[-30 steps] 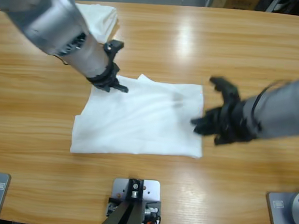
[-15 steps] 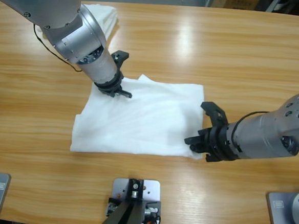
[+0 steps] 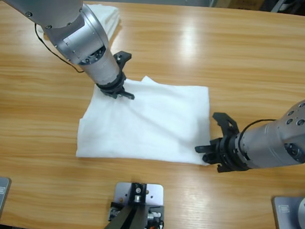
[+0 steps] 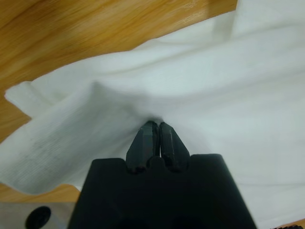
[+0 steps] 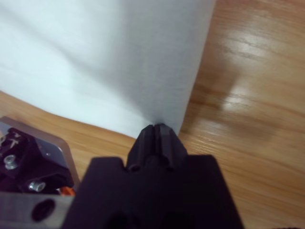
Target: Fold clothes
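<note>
Two arms are working one white T-shirt [image 3: 146, 122], which is lying partly folded in the middle of the wooden table [image 3: 250, 58]. Left gripper [image 3: 117, 88] is coming in from the upper left and pressing its closed fingers down on the shirt's far left corner; in the left wrist view its jaws are shut, with their tips pressed onto the cloth. Right gripper [image 3: 208, 149] is reaching in from the right edge and pressing its closed fingers down on the shirt's near right corner; in the right wrist view its jaws are shut and resting on the cloth by the hem [image 5: 167, 121], with bare wood showing just beside it. Second white garment [image 3: 104, 17] is sitting folded near the table's far left edge, well apart from the first and partly hidden behind the left arm.
</note>
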